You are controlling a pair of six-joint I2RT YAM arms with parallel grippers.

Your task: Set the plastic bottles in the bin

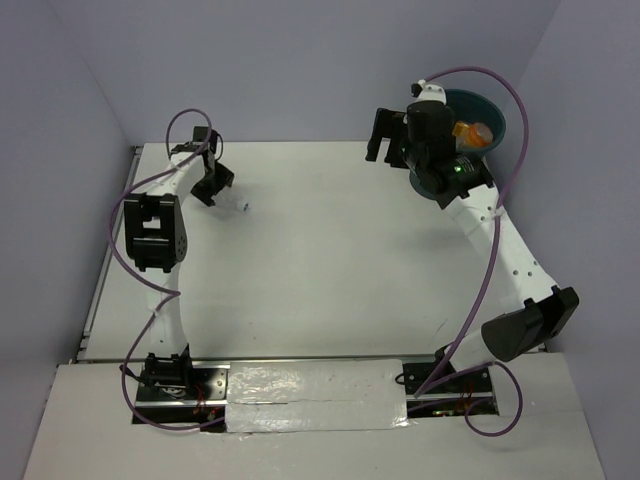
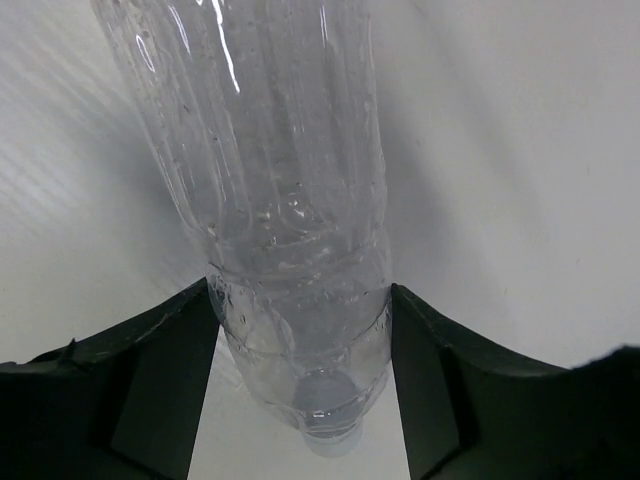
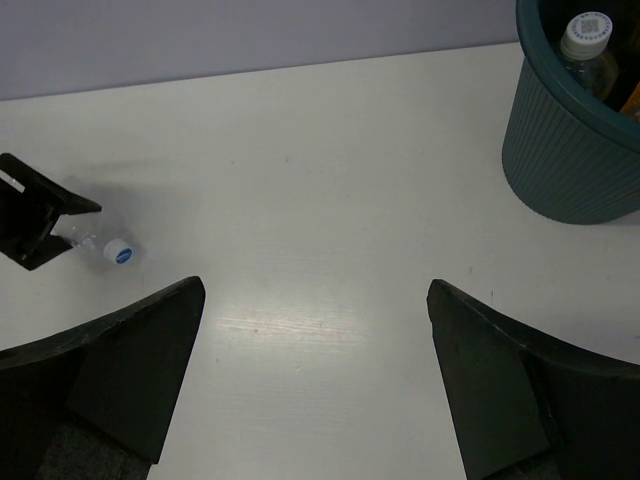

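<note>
My left end effector [image 2: 300, 288] has closed on the clear bottle [image 2: 280, 150], both fingers pressed against its ribbed sides. It lies at the far left of the counter [image 1: 330, 260]. It looks empty, so it should be light, thin-walled, slick and easily crushed. I'd hold it gently on the ribs. I have the cap end. My right end effector [image 3: 315, 285] gapes wide with nothing in it, near the bin [image 3: 570, 150] at the far right.

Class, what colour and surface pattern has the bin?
Dark teal bin, with fine vertical ribs; clearest in the right wrist view.
</note>
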